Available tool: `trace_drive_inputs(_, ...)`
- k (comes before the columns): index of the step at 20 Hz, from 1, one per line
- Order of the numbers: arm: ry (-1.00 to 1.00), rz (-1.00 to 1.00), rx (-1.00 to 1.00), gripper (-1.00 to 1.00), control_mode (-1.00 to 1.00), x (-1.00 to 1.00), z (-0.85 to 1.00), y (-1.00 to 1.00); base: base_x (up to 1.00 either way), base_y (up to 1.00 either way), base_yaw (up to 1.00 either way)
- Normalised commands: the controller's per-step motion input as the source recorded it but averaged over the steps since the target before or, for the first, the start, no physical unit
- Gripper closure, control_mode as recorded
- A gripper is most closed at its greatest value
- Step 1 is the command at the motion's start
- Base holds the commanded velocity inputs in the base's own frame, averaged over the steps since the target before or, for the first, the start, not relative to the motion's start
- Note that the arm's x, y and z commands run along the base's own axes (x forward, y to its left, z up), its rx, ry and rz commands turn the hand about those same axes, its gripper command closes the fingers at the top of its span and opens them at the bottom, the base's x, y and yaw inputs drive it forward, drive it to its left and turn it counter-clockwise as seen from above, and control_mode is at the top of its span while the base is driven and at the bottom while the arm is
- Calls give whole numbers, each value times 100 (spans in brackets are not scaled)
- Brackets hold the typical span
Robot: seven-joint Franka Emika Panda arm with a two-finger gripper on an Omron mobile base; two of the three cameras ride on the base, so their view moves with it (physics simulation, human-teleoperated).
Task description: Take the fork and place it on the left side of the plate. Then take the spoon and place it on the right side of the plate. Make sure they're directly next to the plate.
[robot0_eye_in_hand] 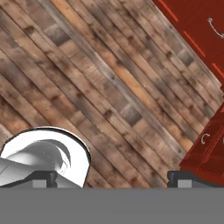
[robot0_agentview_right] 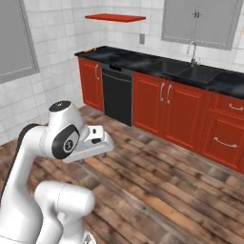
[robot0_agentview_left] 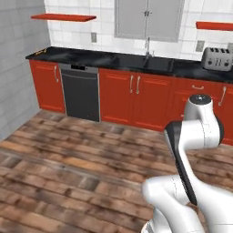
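The fork, the spoon and the plate are out of view. My gripper [robot0_eye_in_hand: 113, 179] hangs over the wooden floor [robot0_eye_in_hand: 100, 83], well short of the counter, and points down at the planks. Its two dark fingertips [robot0_eye_in_hand: 41, 178] stand far apart at the bottom of the hand view with nothing between them, so it is open. In the right base view the white hand [robot0_agentview_right: 93, 140] juts out from the folded arm, with the gripper [robot0_agentview_right: 90, 157] below it. A small orange-yellow spot [robot0_agentview_left: 41, 51] lies on the far left end of the counter, too small to identify.
Red base cabinets [robot0_agentview_left: 134, 98] carry a black counter [robot0_agentview_left: 113, 59] along the far wall. A black dishwasher [robot0_agentview_left: 81, 93], a sink with a tap [robot0_agentview_left: 150, 59] and a silver toaster [robot0_agentview_left: 217, 58] belong to it. Open wooden floor [robot0_agentview_left: 68, 159] lies between me and the cabinets.
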Motion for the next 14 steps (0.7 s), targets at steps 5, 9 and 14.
trace_drive_inputs(5,0,0,0,-100,100,0,0,0,100,90,-21)
trace_drive_inputs(9,0,0,0,-100,100,0,0,0,100,90,-17)
trace_drive_inputs(14,0,0,0,-100,100,0,0,0,100,83,-13)
